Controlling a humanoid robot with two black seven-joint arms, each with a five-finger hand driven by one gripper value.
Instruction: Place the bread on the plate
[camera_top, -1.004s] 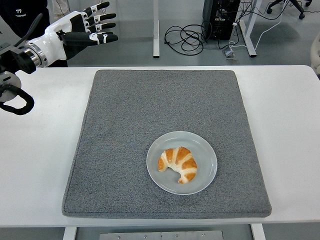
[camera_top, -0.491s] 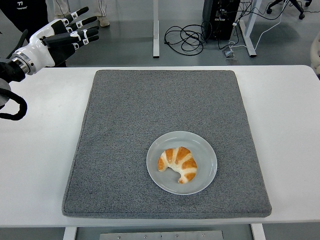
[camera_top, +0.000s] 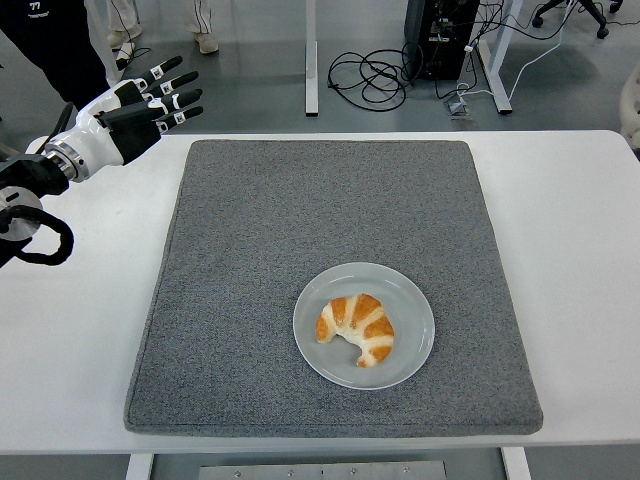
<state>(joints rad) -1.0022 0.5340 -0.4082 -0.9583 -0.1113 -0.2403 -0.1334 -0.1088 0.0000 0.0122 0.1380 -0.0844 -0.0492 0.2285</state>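
Resting on the plate (camera_top: 408, 300), the bread (camera_top: 357, 328) is a golden croissant with pale stripes, lying a little left of the plate's middle, its curved ends turned toward the table's near edge. It sits far from the left robot hand (camera_top: 140, 107), well off to that hand's right and much closer to the near edge. The light grey plate stands on the near part of a grey mat (camera_top: 300, 210), which covers the middle of the white table (camera_top: 570, 230). The left robot hand hovers released above the table's far left corner, just beyond the mat's far left corner, with its fingers (camera_top: 172, 85) stretched out straight and slightly spread, gripping nothing. Behind the hand, a person's pale trouser legs show on the floor, and farther right past the table lie black cables (camera_top: 375, 72).
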